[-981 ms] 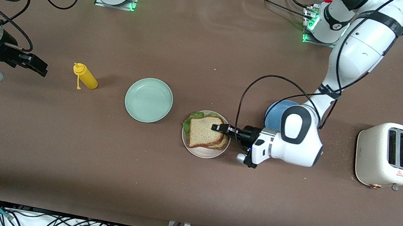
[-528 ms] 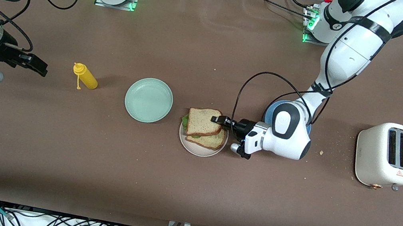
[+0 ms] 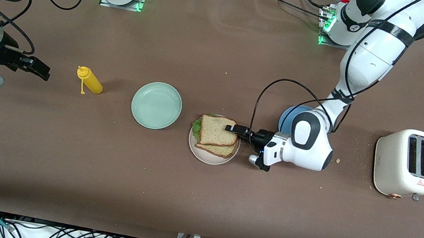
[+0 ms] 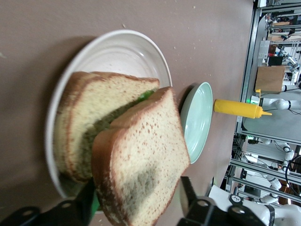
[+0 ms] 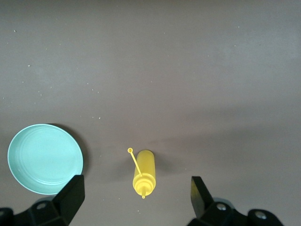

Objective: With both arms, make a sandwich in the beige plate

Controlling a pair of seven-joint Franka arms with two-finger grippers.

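The round, shallow beige plate [image 3: 206, 157] sits on the brown counter [image 3: 199, 202], between the round mint-green plate [image 3: 156, 105] and the round blue plate [image 3: 290, 115]. On the beige plate lies the sandwich [image 3: 215, 136]: two square slices of speckled brown bread with a crinkled green lettuce leaf between them, the upper slice offset from the lower one. The left claw [image 3: 233, 129] is at the edge of the upper slice that faces the left arm's end of the counter; in the left wrist view its fingers [image 4: 188, 195] stand apart on either side of that slice with a gap showing, so the claw is open. The right claw [image 3: 41, 70] waits, open and holding nothing, over the counter near the yellow plastic squeeze bottle [image 3: 91, 81], which stands upright. A cream two-slot toaster [image 3: 406, 162] stands at the left arm's end.
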